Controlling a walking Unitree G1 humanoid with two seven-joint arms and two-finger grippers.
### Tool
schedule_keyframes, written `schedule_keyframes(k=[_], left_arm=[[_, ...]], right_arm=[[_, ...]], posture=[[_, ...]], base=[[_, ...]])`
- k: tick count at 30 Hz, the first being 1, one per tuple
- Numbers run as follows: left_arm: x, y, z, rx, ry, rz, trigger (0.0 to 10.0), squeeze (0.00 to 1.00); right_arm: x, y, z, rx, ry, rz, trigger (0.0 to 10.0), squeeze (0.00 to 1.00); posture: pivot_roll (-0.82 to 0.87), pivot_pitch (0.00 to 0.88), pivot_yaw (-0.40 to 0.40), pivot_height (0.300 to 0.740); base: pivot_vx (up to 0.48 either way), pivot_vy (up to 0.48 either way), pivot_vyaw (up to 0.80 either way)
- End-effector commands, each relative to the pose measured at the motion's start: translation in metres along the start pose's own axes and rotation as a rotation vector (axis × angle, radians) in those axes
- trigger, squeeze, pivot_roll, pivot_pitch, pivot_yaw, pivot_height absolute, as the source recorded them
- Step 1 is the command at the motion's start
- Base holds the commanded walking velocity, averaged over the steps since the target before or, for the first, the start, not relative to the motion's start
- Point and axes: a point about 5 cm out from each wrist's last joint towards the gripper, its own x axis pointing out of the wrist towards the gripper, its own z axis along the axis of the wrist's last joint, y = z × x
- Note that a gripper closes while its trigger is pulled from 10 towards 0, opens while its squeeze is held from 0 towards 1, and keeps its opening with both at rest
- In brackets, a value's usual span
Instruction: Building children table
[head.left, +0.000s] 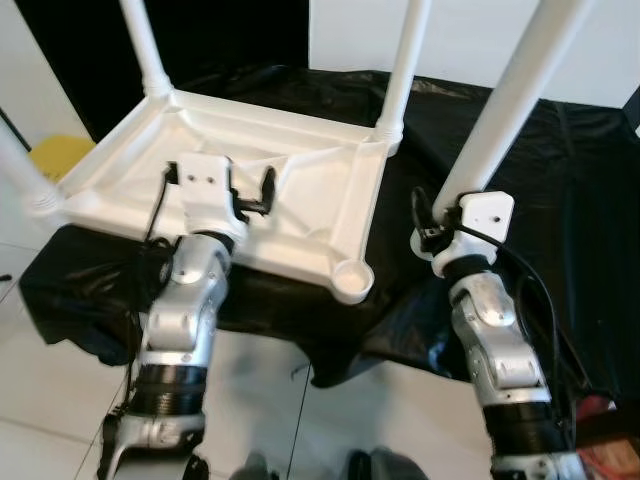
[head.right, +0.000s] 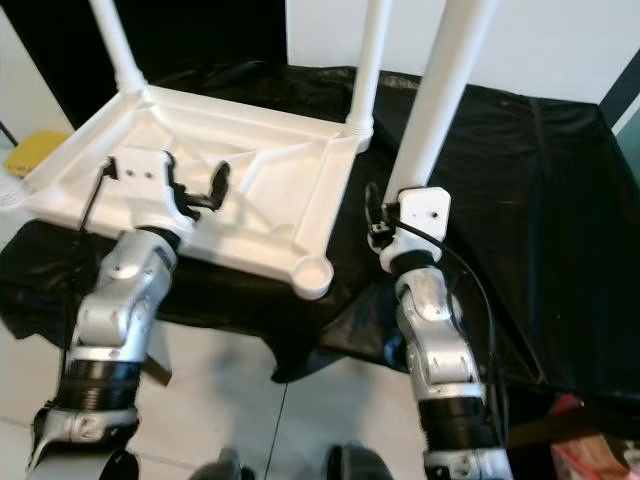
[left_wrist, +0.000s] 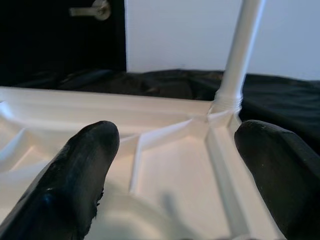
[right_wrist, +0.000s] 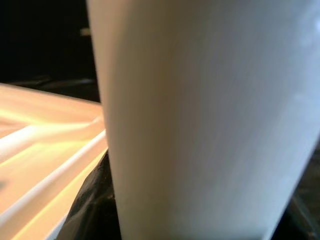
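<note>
Loose leg (head.left: 505, 105) clamped upright in right fingers (head.left: 440, 225); empty socket (head.left: 352, 276) just left of them. Left fingers (head.left: 255, 195) apart over the tabletop (head.left: 290, 175).

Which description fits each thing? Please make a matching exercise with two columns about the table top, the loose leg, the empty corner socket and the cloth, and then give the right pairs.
Things:
1. table top
2. loose leg
3. empty socket
4. cloth

Descriptions:
A. black, spread under the parts
B. held by the right gripper
C. upside down, the left gripper open over it
D. at the near corner, no leg in it

Pairs: 1-C, 2-B, 3-D, 4-A
</note>
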Motion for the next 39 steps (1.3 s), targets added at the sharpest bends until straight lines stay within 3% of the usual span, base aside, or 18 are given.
schedule_keyframes(k=[1, 17, 39], left_arm=[[-0.0022, 0.0059, -0.0011, 0.015, 0.01, 0.021, 10.0, 0.0], [-0.0002, 0.006, -0.0031, -0.056, 0.021, 0.031, 10.0, 0.0], [-0.001, 0.0024, -0.0052, -0.059, 0.035, 0.005, 10.0, 0.0]], right_arm=[[0.0, 0.0034, 0.0034, 0.013, -0.015, 0.009, 10.0, 0.0], [-0.0001, 0.0031, 0.0034, 0.011, -0.012, 0.012, 10.0, 0.0], [-0.0003, 0.008, 0.0018, 0.019, -0.008, 0.031, 10.0, 0.0]], posture=[[0.08, 0.144, -0.062, 0.74], [0.08, 0.13, -0.067, 0.74], [0.08, 0.108, -0.064, 0.74]], base=[[0.0, 0.0, 0.0], [0.0, 0.0, 0.0], [0.0, 0.439, 0.0]])
